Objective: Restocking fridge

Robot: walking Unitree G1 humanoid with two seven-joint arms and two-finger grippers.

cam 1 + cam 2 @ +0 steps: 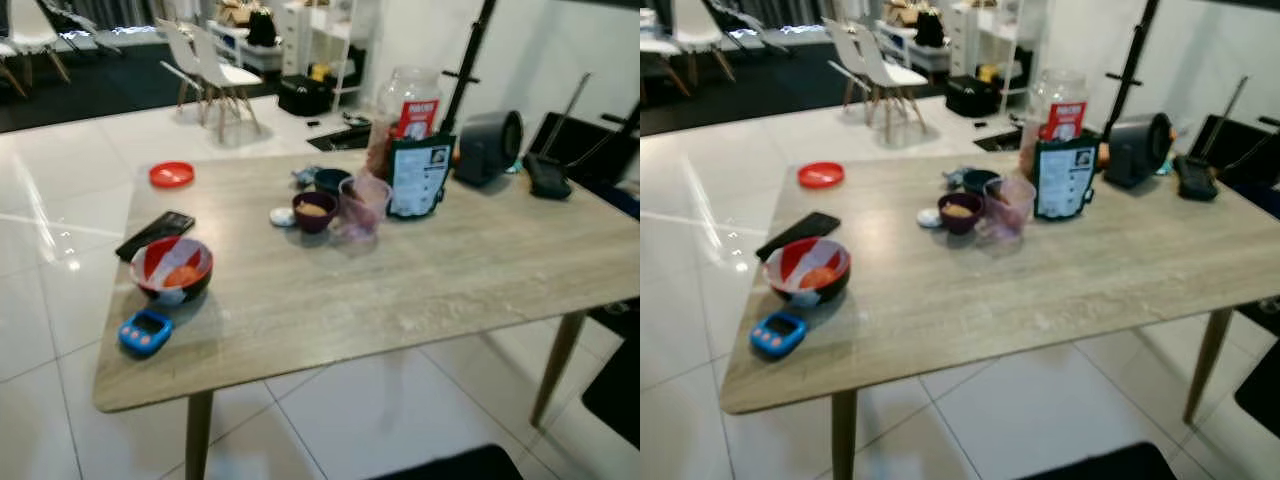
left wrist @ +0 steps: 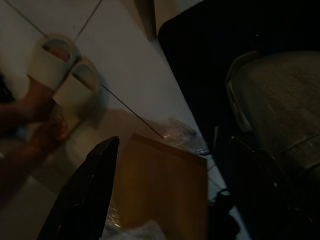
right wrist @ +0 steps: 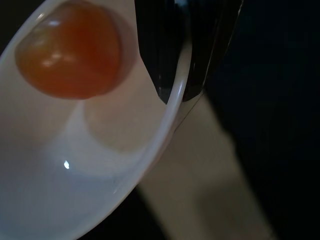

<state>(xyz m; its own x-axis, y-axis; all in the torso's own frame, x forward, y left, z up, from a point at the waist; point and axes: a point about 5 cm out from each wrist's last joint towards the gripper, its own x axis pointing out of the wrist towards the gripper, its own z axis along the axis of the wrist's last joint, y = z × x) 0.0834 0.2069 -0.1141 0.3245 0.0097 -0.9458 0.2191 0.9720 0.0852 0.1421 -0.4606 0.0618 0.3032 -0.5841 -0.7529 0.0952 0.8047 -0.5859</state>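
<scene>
Nearest the head camera, a small blue digital timer (image 1: 146, 331) lies at the front left corner of the pale wood-grain counter (image 1: 420, 280). Just behind it stands a red, white and black patterned bowl (image 1: 172, 268), and beside that a black smartphone (image 1: 155, 233) lies at the counter's left edge. A round red plastic lid (image 1: 172, 174) sits at the far left corner.

Near the middle of the far side, a dark purple bowl with pale filling (image 1: 315, 211) stands just beside a clear pinkish plastic cup (image 1: 364, 203), with a dark blue bowl (image 1: 332, 180) behind them. A dark printed pouch (image 1: 421, 178) stands upright next to the cup, in front of a large clear jar with a red label (image 1: 408, 112). A grey round speaker-like device (image 1: 488, 145) rests further right.

In the right wrist view, the right gripper (image 3: 182, 75) has its jaws pinching the rim of a white glossy bowl (image 3: 75, 165), which holds an orange round fruit (image 3: 70, 50).

In the dim left wrist view, one finger of the left gripper (image 2: 85, 200) hangs above a brown cardboard box (image 2: 160, 190) on the white tiled floor (image 2: 125, 60), near a pair of pale slippers (image 2: 62, 75); whether its jaws are spread or together cannot be told.
</scene>
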